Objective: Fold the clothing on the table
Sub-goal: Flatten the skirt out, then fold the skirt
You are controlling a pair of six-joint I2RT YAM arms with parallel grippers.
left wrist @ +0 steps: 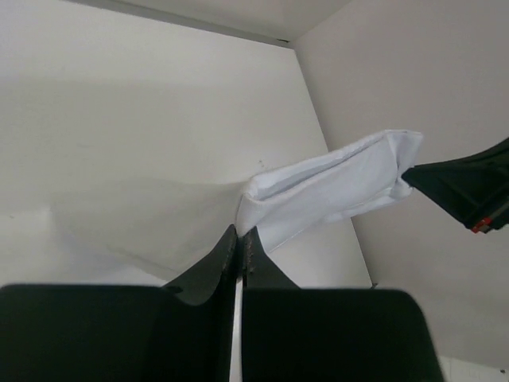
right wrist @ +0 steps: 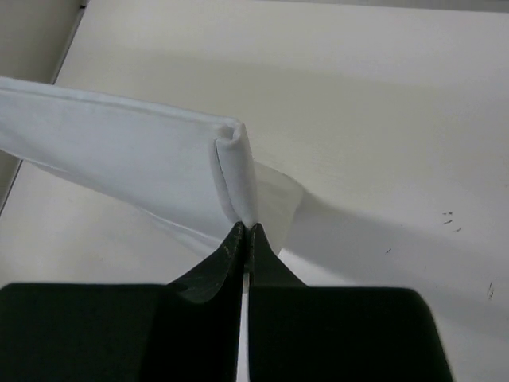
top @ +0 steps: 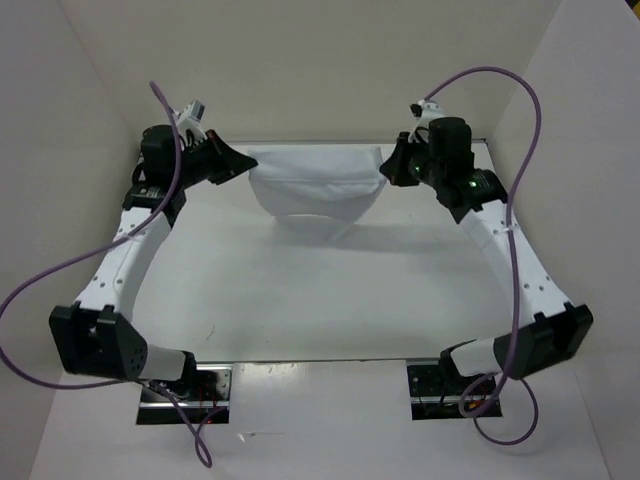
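The white clothing [top: 315, 185] hangs stretched between both grippers above the far part of the table [top: 320, 300], its lower edge sagging in a curve. My left gripper [top: 243, 161] is shut on the clothing's left corner; in the left wrist view the clothing [left wrist: 326, 191] runs away from the pinched tips of the left gripper [left wrist: 241, 233]. My right gripper [top: 388, 165] is shut on the right corner. In the right wrist view the folded edge of the clothing [right wrist: 143, 167] rises from the closed right gripper [right wrist: 245, 227].
White walls [top: 300, 60] enclose the table at the back and both sides. Purple cables [top: 520, 130] loop from each arm. The arm bases [top: 185, 385] sit at the near edge. The right gripper's black body [left wrist: 465, 187] shows in the left wrist view.
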